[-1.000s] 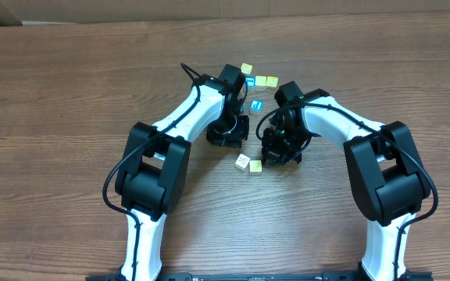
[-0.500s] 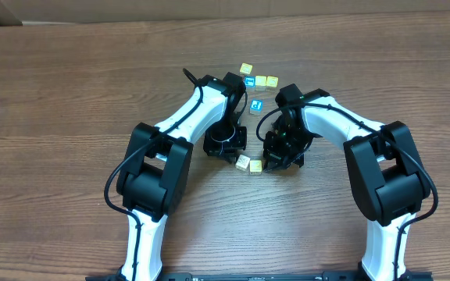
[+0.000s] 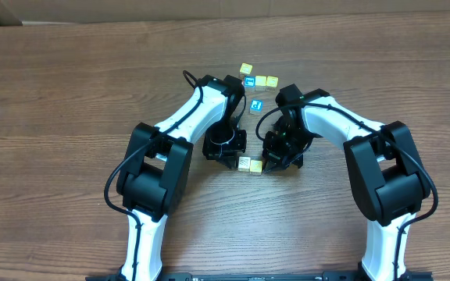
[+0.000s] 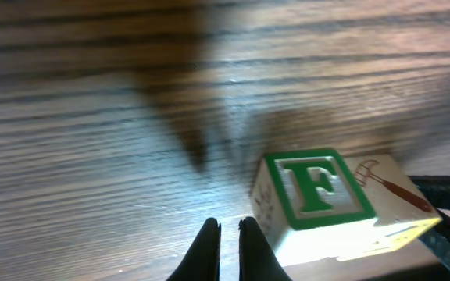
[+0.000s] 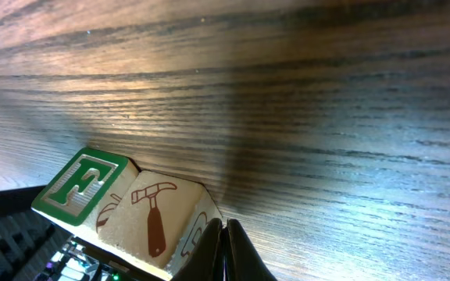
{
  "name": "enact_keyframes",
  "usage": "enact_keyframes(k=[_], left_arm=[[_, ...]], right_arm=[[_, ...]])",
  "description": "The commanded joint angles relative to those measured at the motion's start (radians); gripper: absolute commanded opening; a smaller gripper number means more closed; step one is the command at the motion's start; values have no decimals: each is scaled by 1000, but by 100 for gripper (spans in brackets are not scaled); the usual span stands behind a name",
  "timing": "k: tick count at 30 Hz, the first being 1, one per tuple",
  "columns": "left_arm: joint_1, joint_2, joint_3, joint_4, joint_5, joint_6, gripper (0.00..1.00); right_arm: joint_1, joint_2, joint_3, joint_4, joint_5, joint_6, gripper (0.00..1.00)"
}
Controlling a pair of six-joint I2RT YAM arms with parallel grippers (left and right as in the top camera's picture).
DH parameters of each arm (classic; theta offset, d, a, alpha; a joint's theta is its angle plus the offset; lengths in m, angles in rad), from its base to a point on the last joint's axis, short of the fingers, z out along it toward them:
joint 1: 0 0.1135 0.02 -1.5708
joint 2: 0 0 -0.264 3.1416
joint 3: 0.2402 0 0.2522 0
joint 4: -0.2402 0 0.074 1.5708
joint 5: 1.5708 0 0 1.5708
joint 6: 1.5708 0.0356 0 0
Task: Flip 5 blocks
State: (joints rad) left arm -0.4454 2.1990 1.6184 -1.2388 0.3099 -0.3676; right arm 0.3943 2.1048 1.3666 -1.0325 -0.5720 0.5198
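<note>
Left gripper (image 4: 226,232): jaws clenched with nothing between them, low over the counter (image 3: 53,117), just beside the green F block (image 4: 316,190). I cannot tell if they touch it.
Right gripper (image 5: 223,234): jaws clenched and empty, with the tips at the lower corner of the hammer block (image 5: 153,215).
Green F block: about the middle of the counter, between the two grippers, on the left arm's side. The green letter faces sideways.
Hammer block: touching the green F block side by side, on the right arm's side. It shows a red-brown hammer drawing.
Blue block (image 3: 257,105): farther toward the far edge, alone between the two arms. Its letter is too small to read.
Far group of blocks (image 3: 261,81): three yellow and one blue, close together, nearest to the far edge.
</note>
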Motion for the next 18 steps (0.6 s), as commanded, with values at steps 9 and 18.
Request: enact_keyframes(k=[9,18], left_arm=[[23,-8,146,79,-82,5,4],[-28,-6,118,203,-85,-2,4]], right_arm=[[2,-8,-6,21,68,9,5],[-41,-8,-6,64,205,61,5]])
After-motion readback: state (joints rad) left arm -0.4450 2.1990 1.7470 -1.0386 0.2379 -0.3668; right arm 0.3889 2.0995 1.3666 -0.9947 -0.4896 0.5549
